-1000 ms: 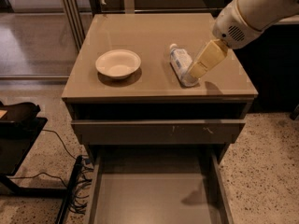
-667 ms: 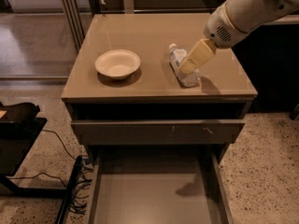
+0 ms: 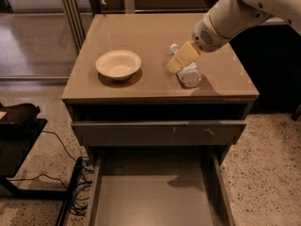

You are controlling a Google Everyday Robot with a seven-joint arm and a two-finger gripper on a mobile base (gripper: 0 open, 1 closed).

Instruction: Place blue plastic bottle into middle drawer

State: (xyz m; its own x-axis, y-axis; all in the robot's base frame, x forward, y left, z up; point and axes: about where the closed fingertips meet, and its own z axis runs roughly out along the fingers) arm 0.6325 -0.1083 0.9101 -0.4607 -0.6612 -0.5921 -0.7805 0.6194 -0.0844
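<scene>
Room: speckled terrazzo floor at lower right and lower left; metal-framed glass panels in the upper left of the frame.
Counter: glossy taupe top of a cabinet, filling the middle of the frame.
Middle drawer: pulled out at the bottom centre, with a plain grey floor and thin side walls.
Upper drawer: just under the counter, slightly out, with small white scuffs on its front panel.
Arm: white, reaching in from the upper right.
Black stand: at the left edge, with cables trailing on the floor beside it.
White bowl: upright on the counter, left of centre.
Blue plastic bottle: lying on its side on the counter, right of centre, white cap toward the back.
Gripper: tan, right at the bottle's left side, overlapping it; how far open it is cannot be told, but it does not have hold of the bottle.
Writing: the bottle's pale label is too small to read.
</scene>
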